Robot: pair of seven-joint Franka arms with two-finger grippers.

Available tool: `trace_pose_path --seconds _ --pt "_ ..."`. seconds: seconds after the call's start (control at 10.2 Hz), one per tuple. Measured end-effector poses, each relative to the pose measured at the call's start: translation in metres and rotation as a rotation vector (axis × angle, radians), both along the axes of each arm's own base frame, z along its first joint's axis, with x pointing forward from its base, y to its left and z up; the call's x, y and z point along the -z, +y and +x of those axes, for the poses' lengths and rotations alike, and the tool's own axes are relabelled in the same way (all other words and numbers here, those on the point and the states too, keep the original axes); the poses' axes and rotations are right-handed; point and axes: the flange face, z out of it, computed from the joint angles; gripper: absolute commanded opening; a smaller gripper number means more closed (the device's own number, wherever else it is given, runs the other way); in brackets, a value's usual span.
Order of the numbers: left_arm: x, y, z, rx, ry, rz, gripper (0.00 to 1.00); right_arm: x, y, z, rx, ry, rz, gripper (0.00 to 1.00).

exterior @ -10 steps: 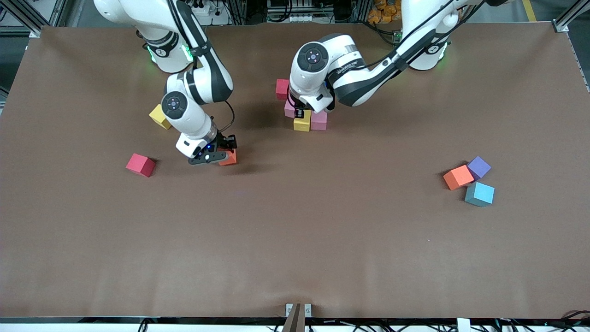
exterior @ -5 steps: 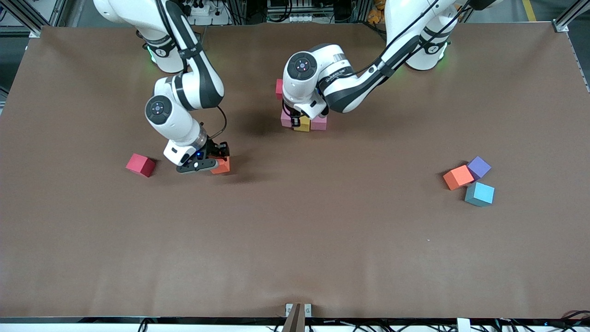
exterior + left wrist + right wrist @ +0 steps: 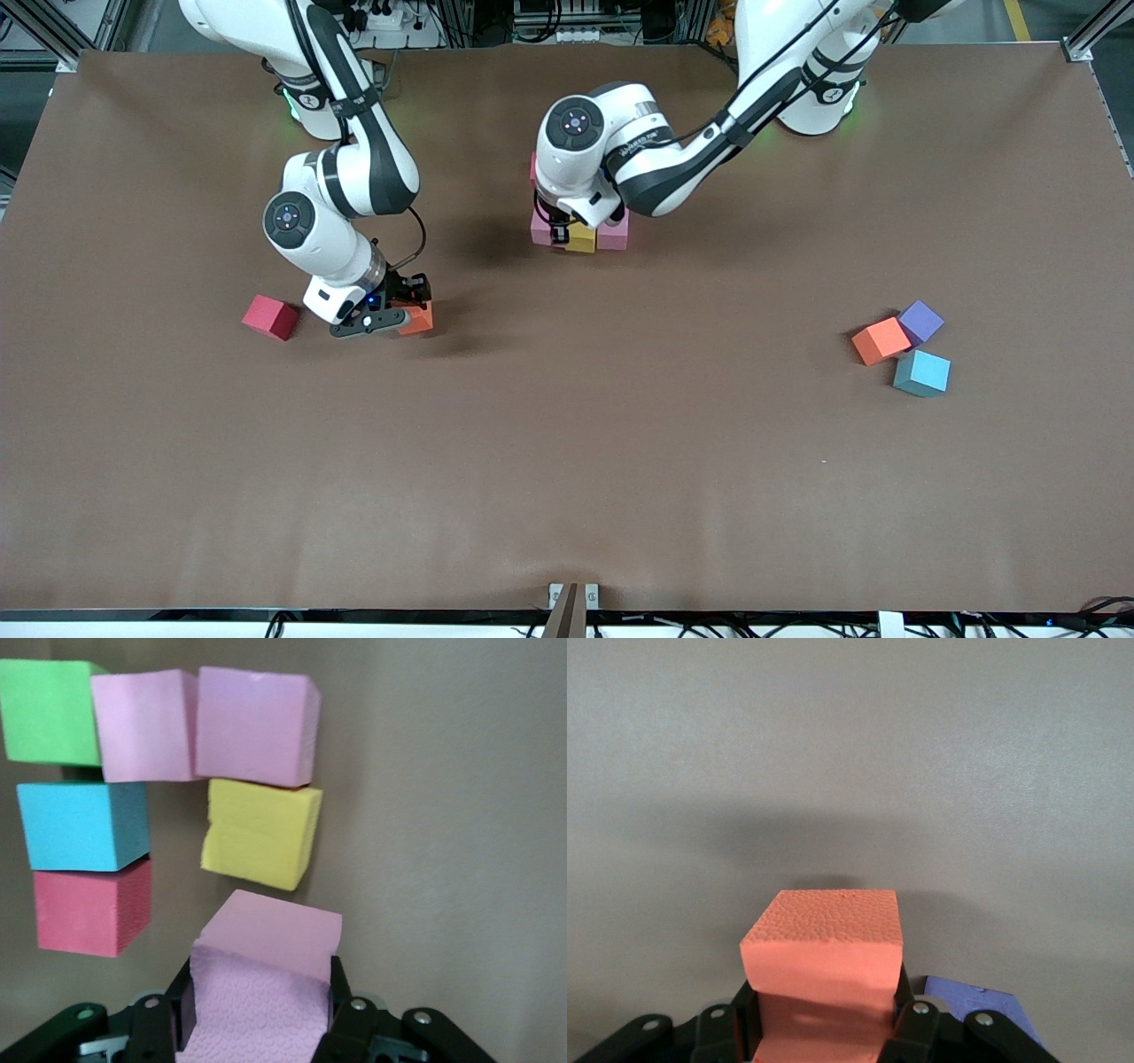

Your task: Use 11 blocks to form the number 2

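Both arms have shifted since a second ago: my right end effector has carried its orange cube toward the right arm's end of the worktop, and the yellow cube that showed beside that arm is now hidden under it. My left end effector has drifted the same way over the cluster, with a pink cube clamped between its fingers; at the right wrist the fingers are likewise closed on the orange cube.

In the left wrist view the cluster shows its edges plainly: a green cube and two pink cubes in a row, a light blue cube and a red one in a column under the green, and a yellow cube under the end pink one. The held pink cube hangs just beside the yellow one. The yellow sits a little askew, with a thin gap to the pink above it.

A loose red cube lies near the right end effector, toward the right arm's end. Well apart, toward the left arm's end, an orange cube, a purple one and a light blue one huddle together, touching or nearly so.

Brown matting covers the whole worktop, with a broad open stretch nearer the front camera. Metal framing and cables line the edges.
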Motion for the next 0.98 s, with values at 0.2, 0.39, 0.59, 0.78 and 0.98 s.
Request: trace_pose_path --seconds 0.2,0.39,0.59,0.78,0.98 --pt "0.000 -0.007 -0.008 0.006 -0.004 -0.015 0.26 0.000 0.000 0.000 -0.005 0.001 0.000 0.18" --pt "0.003 -0.009 -0.008 0.004 -0.003 -0.025 0.25 0.000 0.000 0.000 -0.007 0.002 0.000 0.17" --pt "0.011 -0.010 -0.003 -0.018 -0.004 -0.049 0.25 0.000 0.000 0.000 -0.009 0.002 0.000 0.17" --pt "0.021 -0.013 -0.007 -0.015 0.008 -0.054 0.25 0.000 0.000 0.000 -0.010 0.002 0.000 0.17" --pt "0.027 -0.019 -0.021 0.002 0.017 -0.045 0.25 0.001 0.000 0.000 -0.014 0.002 0.000 0.17"
